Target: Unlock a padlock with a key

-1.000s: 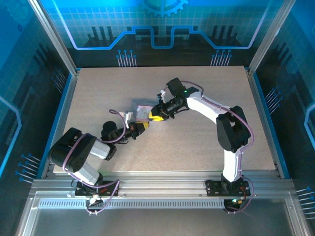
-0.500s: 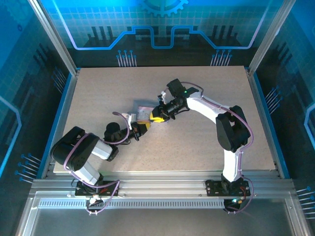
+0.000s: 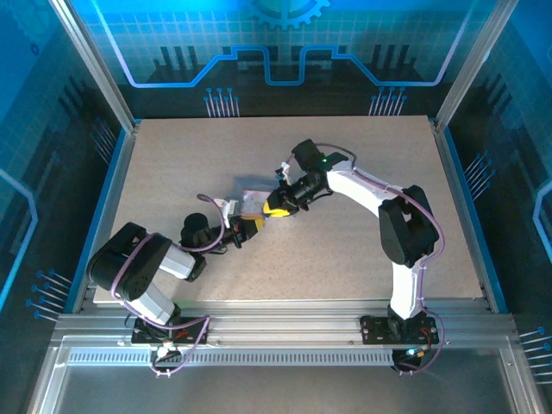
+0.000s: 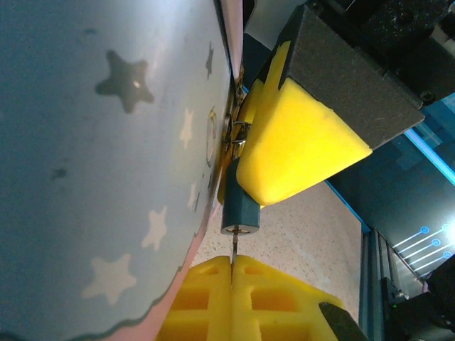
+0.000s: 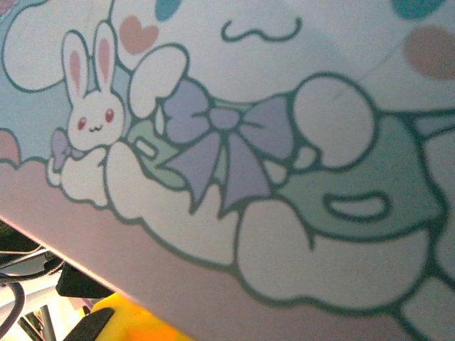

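The padlock (image 4: 240, 211) is a small dark blue body hanging at the edge of a star-printed tin (image 4: 106, 177). My right gripper (image 3: 274, 208) is shut on it, and one of its yellow fingers (image 4: 291, 142) covers the padlock's upper part. The key (image 4: 232, 251) is a thin metal sliver. It runs from the keyhole in the padlock's underside down into my left gripper (image 4: 232, 264), which is shut on it. In the top view my left gripper (image 3: 248, 224) meets the right gripper beside the tin (image 3: 252, 198). The shackle is hidden.
In the right wrist view the tin's cartoon rabbit print (image 5: 234, 142) is very close. The speckled table (image 3: 345, 259) stretches bare to the right and front. Blue rails (image 3: 110, 194) and glass walls bound the table.
My left arm has edged slightly to the right, towards the padlock. The right arm and tin have stayed put.
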Robot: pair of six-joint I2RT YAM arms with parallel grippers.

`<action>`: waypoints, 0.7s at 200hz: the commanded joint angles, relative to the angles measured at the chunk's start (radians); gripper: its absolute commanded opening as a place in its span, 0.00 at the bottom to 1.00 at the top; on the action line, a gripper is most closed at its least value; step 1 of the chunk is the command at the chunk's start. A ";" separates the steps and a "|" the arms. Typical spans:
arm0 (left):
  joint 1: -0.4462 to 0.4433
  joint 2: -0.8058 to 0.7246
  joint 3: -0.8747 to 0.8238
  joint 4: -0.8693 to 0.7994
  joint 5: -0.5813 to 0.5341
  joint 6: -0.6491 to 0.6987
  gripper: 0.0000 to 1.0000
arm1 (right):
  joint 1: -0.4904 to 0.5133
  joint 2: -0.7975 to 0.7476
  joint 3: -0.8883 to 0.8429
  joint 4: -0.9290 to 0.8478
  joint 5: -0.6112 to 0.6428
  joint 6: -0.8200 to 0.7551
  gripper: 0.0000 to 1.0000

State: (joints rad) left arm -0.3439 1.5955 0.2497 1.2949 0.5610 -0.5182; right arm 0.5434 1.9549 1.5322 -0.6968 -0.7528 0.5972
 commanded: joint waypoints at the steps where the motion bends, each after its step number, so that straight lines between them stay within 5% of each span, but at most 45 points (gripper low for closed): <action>1: 0.053 -0.063 0.027 -0.032 -0.058 0.018 0.00 | 0.008 -0.008 0.014 -0.164 0.011 -0.069 0.00; 86: 0.054 -0.254 0.080 -0.433 -0.076 0.160 0.00 | 0.033 0.007 0.073 -0.238 0.158 -0.099 0.00; 140: 0.052 -0.178 0.101 -0.435 -0.073 0.151 0.00 | 0.050 0.000 0.033 -0.135 0.206 -0.026 0.00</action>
State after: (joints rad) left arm -0.3363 1.3796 0.3214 0.8238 0.5694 -0.3851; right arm 0.5919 1.9549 1.5978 -0.7795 -0.6266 0.5575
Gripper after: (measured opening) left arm 0.044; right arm 0.175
